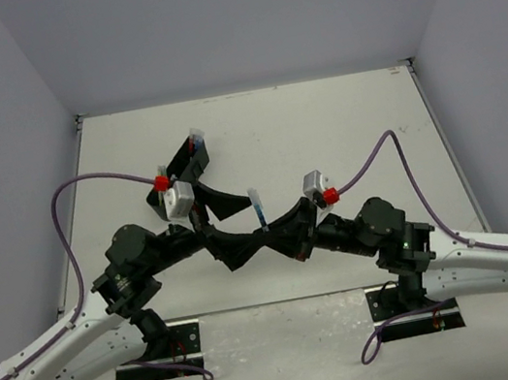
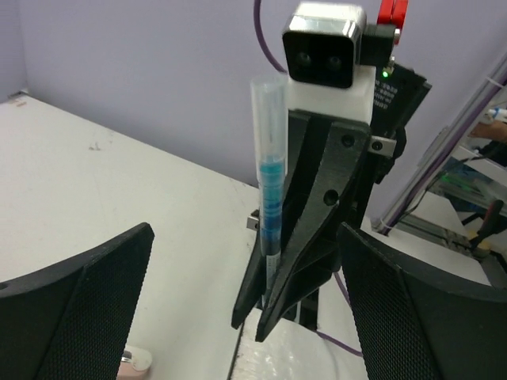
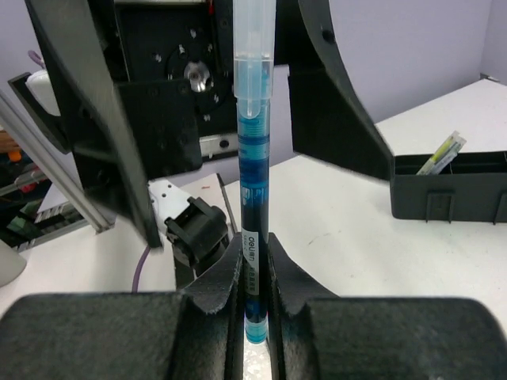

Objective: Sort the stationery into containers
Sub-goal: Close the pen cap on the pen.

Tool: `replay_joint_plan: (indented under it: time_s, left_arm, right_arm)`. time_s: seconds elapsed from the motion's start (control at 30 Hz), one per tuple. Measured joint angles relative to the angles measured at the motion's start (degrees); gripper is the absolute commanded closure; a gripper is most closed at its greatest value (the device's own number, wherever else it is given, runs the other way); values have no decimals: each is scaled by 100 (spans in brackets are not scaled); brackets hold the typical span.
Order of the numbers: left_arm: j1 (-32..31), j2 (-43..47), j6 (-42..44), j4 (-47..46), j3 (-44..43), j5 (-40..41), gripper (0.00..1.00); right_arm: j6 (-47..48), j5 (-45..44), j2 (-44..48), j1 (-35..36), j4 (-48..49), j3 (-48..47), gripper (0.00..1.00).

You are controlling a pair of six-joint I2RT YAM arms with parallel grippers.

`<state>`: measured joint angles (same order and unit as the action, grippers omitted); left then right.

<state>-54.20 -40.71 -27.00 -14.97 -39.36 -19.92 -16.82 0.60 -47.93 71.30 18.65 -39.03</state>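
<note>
The blue pen (image 3: 253, 182) is held upright above the table, pinched near its lower end by the right gripper (image 3: 253, 273), while the left gripper (image 2: 245, 237) is spread wide, flanking it without contact. The pen is best kept steady, carried to the black tray (image 3: 459, 194), where a yellowish pen (image 3: 441, 153) seems to lie, and lowered into a compartment before release.

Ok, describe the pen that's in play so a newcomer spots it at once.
Look above the table, where both arms meet. The right hand pinches a pen by its lower end. It alone stands upright in the air, blue-barrelled with a clear cap.
</note>
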Motion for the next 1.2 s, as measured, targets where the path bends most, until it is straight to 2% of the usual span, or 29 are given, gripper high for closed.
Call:
replay_joint_plan:
  time_s: [0.1, 0.2, 0.3, 0.53, 0.63, 0.73, 0.83, 1.03, 1.2]
  left_arm:
    - [5, -2, 111, 296, -317, 151, 14]
    - [5, -2, 204, 423, -619, 229, 17]
    - [5, -5, 286, 469, -800, 242, 30]
    - [5, -83, 405, 470, -847, 22, 55]
    - [4, -163, 404, 435, -847, -144, 59]
    - [1, -190, 398, 372, -847, -275, 74]
    - [0, -185, 349, 187, -801, -494, 98]
    - [-20, -174, 219, -420, -486, -830, 100]
    - [-3, -164, 10, -1106, -90, -844, 100]
  right_arm:
    - [-2, 84, 229, -54, 28, 214, 100]
    - [-1, 228, 323, -92, 14, 351, 100]
    - [17, 494, 353, -110, -5, 401, 100]
    - [93, 1036, 377, -116, -30, 403, 100]
    - [109, 1134, 375, -127, -98, 403, 100]
    - [126, 1214, 375, -131, -152, 403, 100]
    - [131, 1228, 398, -133, -194, 403, 100]
    - [154, 1205, 537, -150, -418, 382, 100]
    - [227, 1162, 492, -147, -989, 99, 100]
